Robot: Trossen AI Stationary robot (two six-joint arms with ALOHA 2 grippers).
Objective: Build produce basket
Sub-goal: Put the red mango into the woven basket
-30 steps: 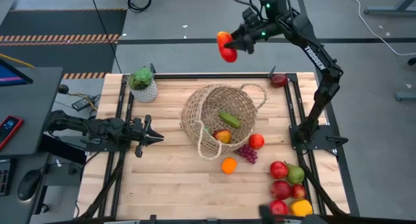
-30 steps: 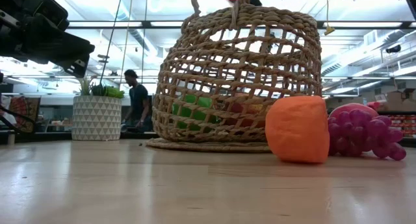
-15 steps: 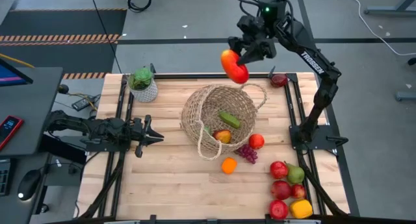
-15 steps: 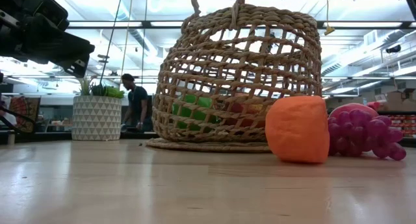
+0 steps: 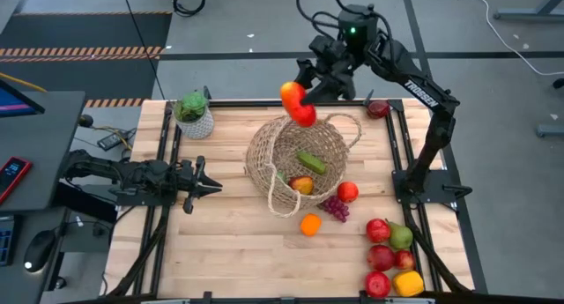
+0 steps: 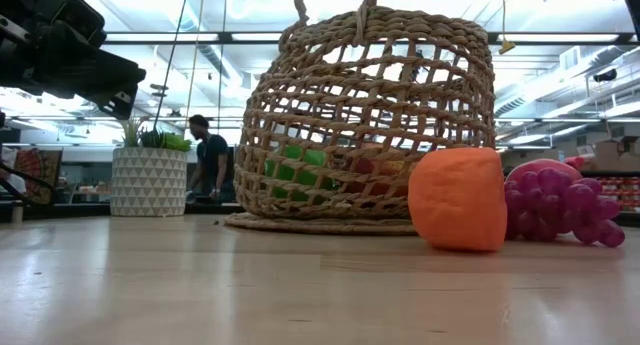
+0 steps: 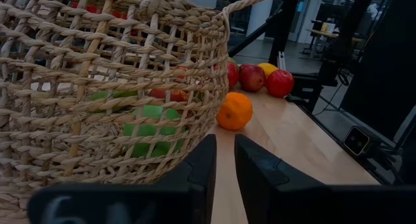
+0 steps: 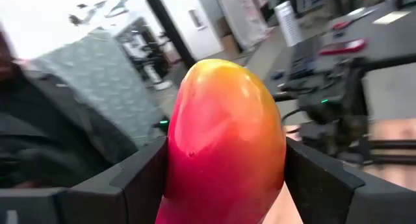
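1. Looking down from the high view, the right gripper [image 5: 304, 100] is holding a red-and-yellow mango-like fruit [image 5: 298, 104] above the far rim of the basket [image 5: 264, 145], jaws gripping it. The basket is already holding a cucumber [image 5: 309, 161] and one red-yellow fruit [image 5: 301, 185]. An orange [image 5: 310, 225], grapes [image 5: 336, 208], a red fruit [image 5: 347, 191] and a cluster of apples and a pear [image 5: 390, 248] are lying outside it on the table [image 5: 220, 242], so by my judgement most of the loading is remaining. The left gripper [image 5: 211, 189] is waiting well to the basket's left, jaws slightly open and holding nothing.
2. Seen from the low view, the basket is standing upright, with the orange and grapes just beside it.
3. In the left wrist view, the slightly open jaws are pointing past the basket toward the orange.
4. In the right wrist view, the fruit is sitting clamped between the jaws.
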